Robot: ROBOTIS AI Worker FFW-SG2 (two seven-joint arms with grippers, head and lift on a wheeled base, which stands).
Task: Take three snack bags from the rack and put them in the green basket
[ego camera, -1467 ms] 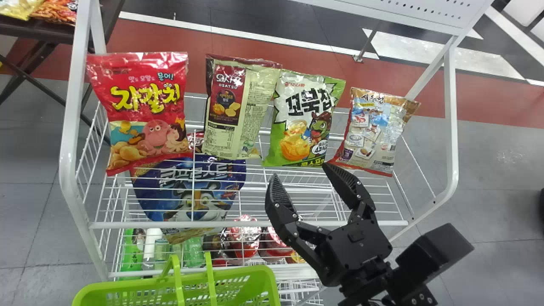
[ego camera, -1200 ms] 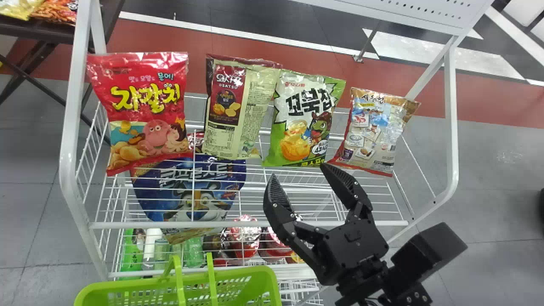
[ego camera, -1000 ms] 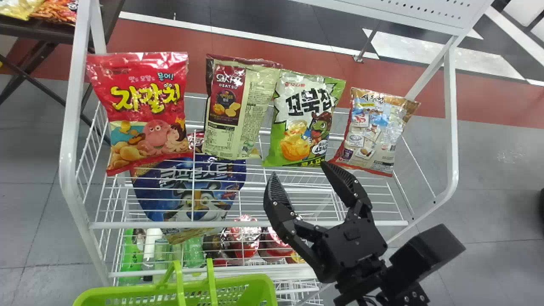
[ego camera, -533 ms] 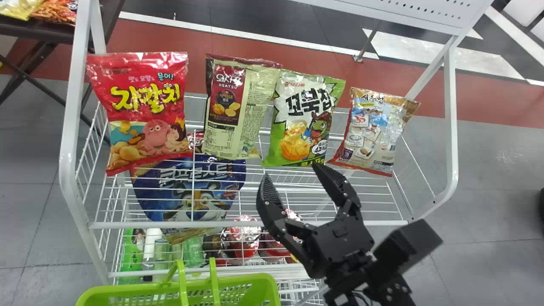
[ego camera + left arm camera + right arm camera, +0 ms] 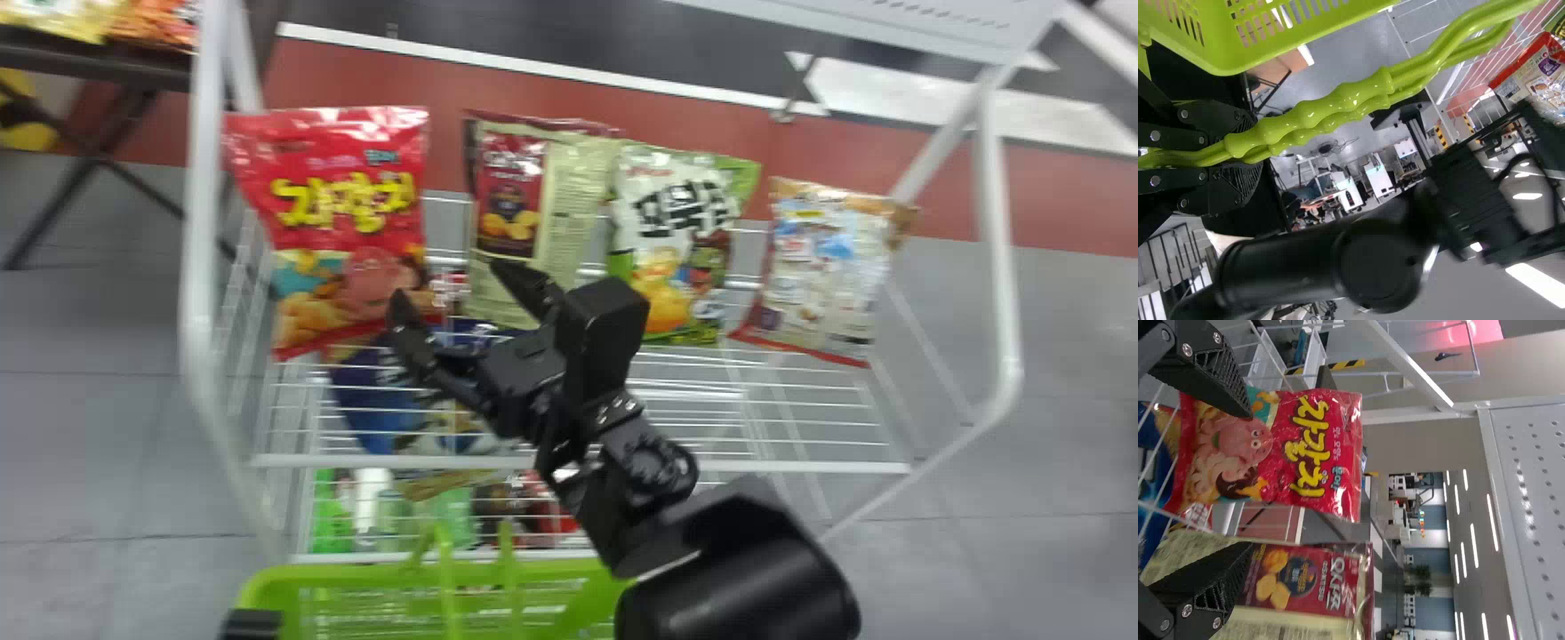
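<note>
My right gripper [image 5: 452, 283] stands open in the head view, its fingers in front of the lower parts of the red bag [image 5: 356, 200] and the maroon-and-cream bag [image 5: 569, 200]. Farther right on the rack [image 5: 800, 466] are a green-and-white bag [image 5: 671, 222] and a brown-topped bag [image 5: 827, 267]. In the right wrist view, the right gripper [image 5: 1250, 480] has one finger over the red bag [image 5: 1288, 447] and the other over the maroon-and-cream bag [image 5: 1305, 580]; nothing is held. The green basket [image 5: 267, 582] is at the bottom edge. My left gripper [image 5: 1238, 157] is shut on its handles [image 5: 1318, 113].
A blue bag [image 5: 364, 400] lies under the wire shelf, with bottles [image 5: 372, 498] and other packs lower down. White side posts [image 5: 1000, 267] frame the rack. A dark table [image 5: 89, 67] with more bags stands at the far left. A black part of my left arm [image 5: 252, 624] is beside the basket.
My right arm has swung left and up in the head view, from below the two right-hand bags to the left pair, still open. The whole head view has shifted, so rack and basket appear farther right.
</note>
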